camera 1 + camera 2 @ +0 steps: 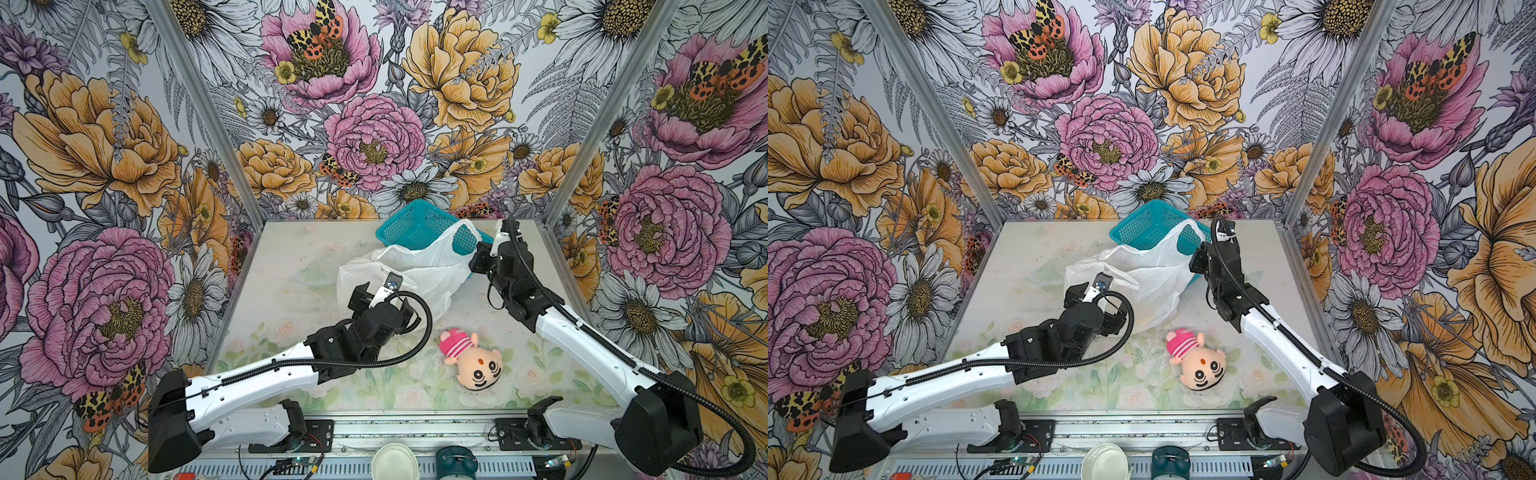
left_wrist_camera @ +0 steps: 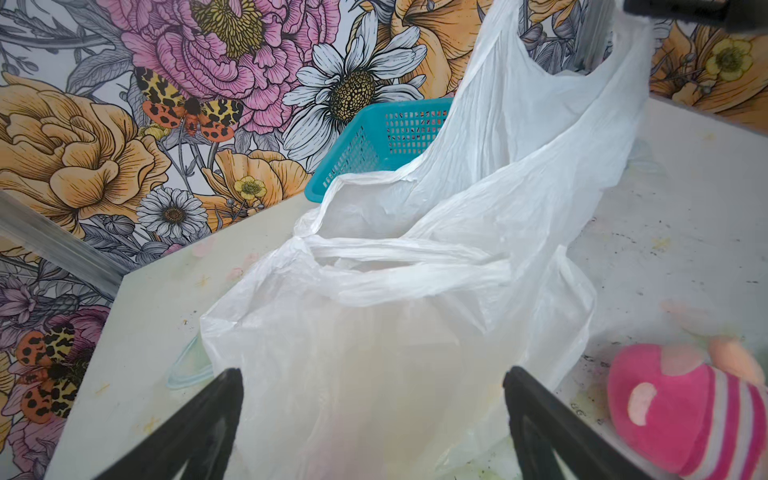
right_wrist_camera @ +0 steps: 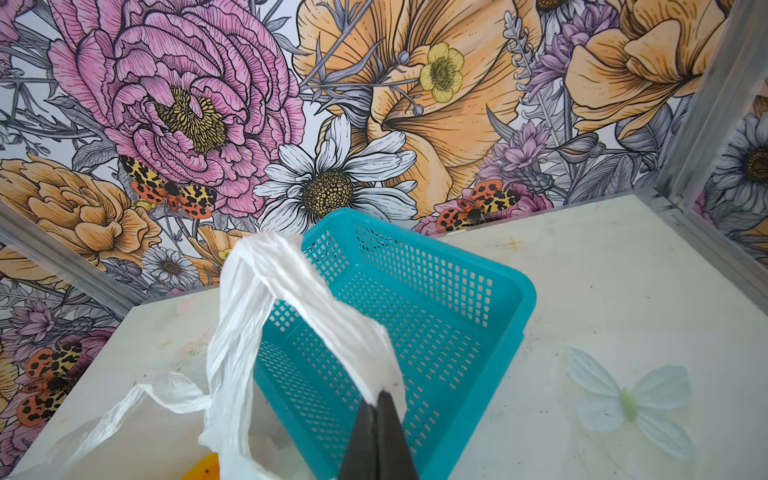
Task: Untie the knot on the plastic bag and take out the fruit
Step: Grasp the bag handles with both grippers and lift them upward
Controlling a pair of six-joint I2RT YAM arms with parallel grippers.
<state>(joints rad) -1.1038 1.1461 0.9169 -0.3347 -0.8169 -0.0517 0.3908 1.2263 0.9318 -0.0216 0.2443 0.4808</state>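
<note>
Surface (image 1: 291,245): carried everything; pale floral print, boxed in by flowered walls.
Right arm (image 1: 590,349): reached to the far right, beside the basket; right jaws clenched on 1 handle loop (image 3: 291,286) of the bag, holding it up across the basket's open top.
Left arm (image 1: 266,378): reached to the middle; left jaws released, spread wide, hovering just above the bag's near end, gripping nothing.
Plastic bag (image 1: 419,270): lay in the middle of the surface. Long axis slanted from near left, under the left jaws, to far right, at the right jaws. Mouth (image 2: 374,220) sagged open just beyond the left jaws in the left wrist view.
Teal basket (image 1: 399,232): sat at the far edge behind the bag, touching it; looked empty.
Plush doll (image 1: 473,357): lay near the bag's near end, apart from it, to the right of the left jaws; off the line into the mouth.
Fruit (image 3: 204,470): inside the bag. Showed as 1 yellow-orange piece at the film's edge and faint yellow tints through the film; count impossible to tell.
Knot: no tied tuft found in any of the 4 views; judged already undone.
Next move, as a judgement: left arm nearer and free, so likely forward along the long axis into the mouth. Loose film and the slack second handle across the opening looked the main obstruction.
</note>
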